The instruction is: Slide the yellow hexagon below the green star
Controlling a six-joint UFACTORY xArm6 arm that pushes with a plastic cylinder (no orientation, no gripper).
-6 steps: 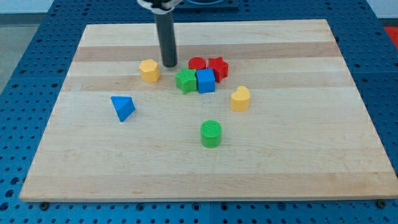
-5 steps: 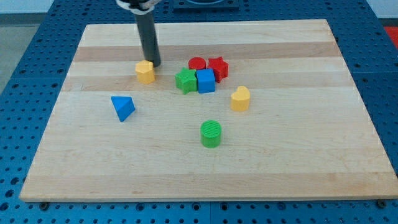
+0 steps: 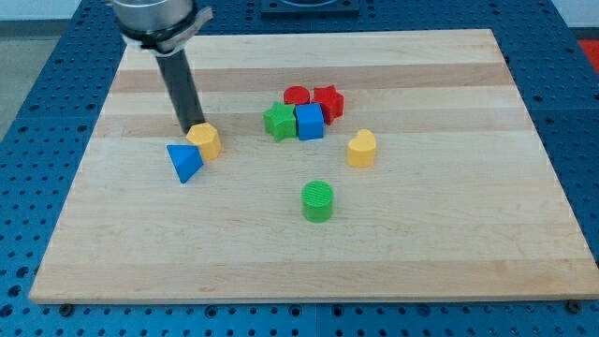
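Yellow hexagon [image 3: 205, 140] shoved down-left against blue triangle [image 3: 183, 162], my tip [image 3: 190, 129] touching its upper-left edge

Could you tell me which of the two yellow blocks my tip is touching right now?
The yellow hexagon, toward the view's left: my tip sits against its upper-left edge, and the blue triangle adjoins it. The other yellow block stands alone at the view's right.

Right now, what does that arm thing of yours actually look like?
What shows is a straight, dark grey rod, round like a thick pencil, hanging from a wider silvery-grey collar at the view's top. My tip is blunt and plain. I see no cables, markings or claw on it.
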